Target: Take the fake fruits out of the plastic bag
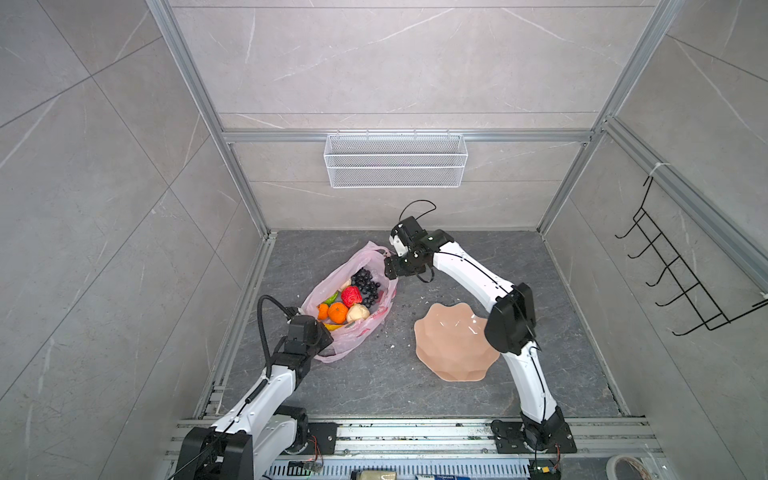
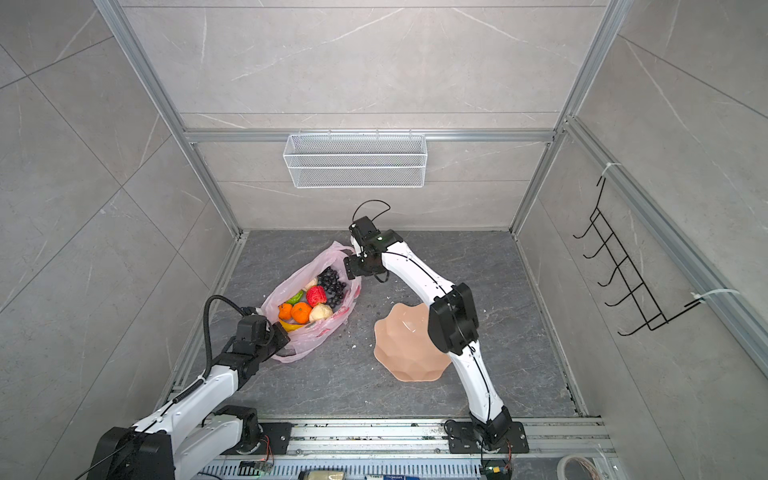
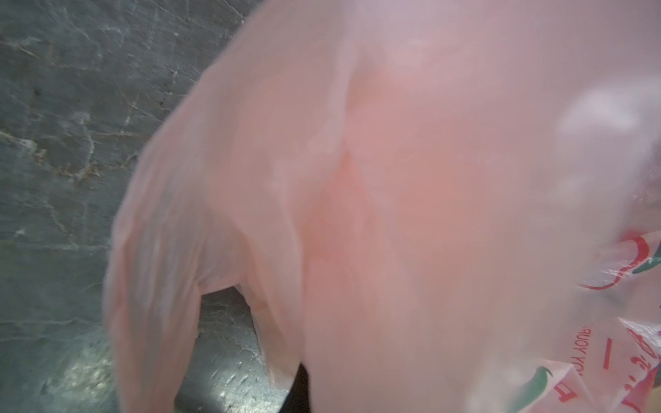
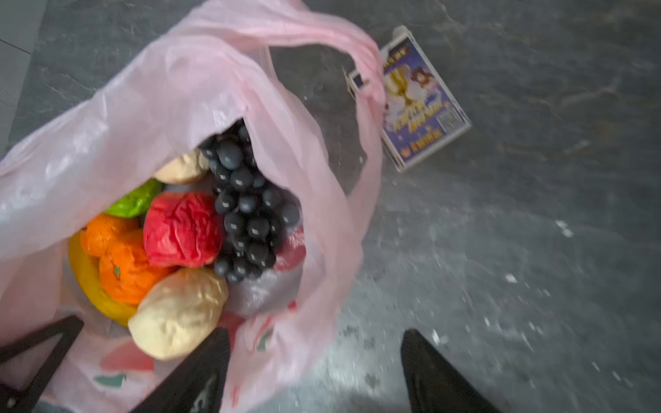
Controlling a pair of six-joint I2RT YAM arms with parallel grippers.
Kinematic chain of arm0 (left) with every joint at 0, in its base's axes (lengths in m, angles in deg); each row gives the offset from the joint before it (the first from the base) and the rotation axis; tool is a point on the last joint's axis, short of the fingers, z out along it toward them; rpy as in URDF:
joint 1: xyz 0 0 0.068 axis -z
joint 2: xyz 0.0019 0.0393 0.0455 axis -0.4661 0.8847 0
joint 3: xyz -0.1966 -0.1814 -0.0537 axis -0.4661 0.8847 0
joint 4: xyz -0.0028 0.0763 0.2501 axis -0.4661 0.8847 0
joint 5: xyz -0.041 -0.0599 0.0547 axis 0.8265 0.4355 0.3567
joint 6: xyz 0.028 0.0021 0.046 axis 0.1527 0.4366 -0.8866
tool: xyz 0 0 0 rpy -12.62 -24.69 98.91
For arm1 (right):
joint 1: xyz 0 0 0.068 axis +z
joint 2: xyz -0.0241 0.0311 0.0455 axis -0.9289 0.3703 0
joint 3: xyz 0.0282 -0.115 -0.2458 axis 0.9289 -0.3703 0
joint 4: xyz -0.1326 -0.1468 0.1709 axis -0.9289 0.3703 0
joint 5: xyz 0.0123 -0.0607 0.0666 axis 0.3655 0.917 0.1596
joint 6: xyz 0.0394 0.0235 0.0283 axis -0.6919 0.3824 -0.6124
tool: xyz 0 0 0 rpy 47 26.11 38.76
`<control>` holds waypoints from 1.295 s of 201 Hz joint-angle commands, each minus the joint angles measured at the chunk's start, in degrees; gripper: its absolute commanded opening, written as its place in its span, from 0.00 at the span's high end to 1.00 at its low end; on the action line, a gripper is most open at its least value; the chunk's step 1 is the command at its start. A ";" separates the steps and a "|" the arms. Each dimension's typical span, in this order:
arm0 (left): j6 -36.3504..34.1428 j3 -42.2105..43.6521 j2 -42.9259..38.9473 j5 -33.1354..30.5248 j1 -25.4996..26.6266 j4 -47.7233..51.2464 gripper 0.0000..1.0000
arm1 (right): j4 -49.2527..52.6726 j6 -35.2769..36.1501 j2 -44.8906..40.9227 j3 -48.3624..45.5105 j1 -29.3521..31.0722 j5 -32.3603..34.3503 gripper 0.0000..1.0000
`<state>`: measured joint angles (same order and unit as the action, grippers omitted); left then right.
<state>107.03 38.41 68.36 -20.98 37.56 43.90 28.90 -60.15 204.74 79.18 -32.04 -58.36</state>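
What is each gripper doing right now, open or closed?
Left gripper: closed, apparently pinching the plastic bag at its edge.
Right gripper: open, holding nothing.

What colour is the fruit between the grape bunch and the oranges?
Red. The fruit shows clearest in the right wrist view.

One plastic bag (image 1: 376,318) is holding eight fake fruits (image 2: 316,296): one grape bunch (image 1: 366,284), one red fruit (image 1: 351,296), two oranges (image 1: 337,312), two beige fruits (image 1: 357,312), one green fruit (image 1: 331,298) and one banana (image 4: 89,282). One peach plate (image 1: 449,353), one printed card (image 4: 418,103), one wire basket (image 1: 395,166) and one hook rack (image 1: 681,270) are sitting nearby. Two robot arms (image 1: 469,266) are reaching in.
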 commanded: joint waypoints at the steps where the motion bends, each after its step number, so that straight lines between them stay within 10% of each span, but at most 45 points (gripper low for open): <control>1: 0.34 -1.10 0.50 0.79 0.33 0.64 1.00 | 7.76 1.61 10.28 15.04 -0.43 -3.61 0.27; 35: 1.16 -1.05 0.61 0.08 0.33 0.93 1.00 | 19.93 1.55 25.94 42.08 -0.96 -5.19 0.52; 81: -2.26 -2.54 4.33 8.90 0.45 -3.55 1.00 | 27.01 2.37 22.17 41.20 -0.93 1.40 0.97; 173: -5.63 -7.34 12.19 12.63 4.52 -3.84 1.00 | 34.13 4.32 18.46 41.56 -1.37 7.82 1.00; 260: -7.83 -8.64 13.04 11.37 4.50 -2.28 1.00 | 16.29 6.92 -7.76 -2.12 -1.37 1.71 1.00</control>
<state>100.82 31.04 80.64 -9.66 41.94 42.11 54.41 -54.20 205.42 88.05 -33.26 -53.57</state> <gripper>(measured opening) 0.046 0.046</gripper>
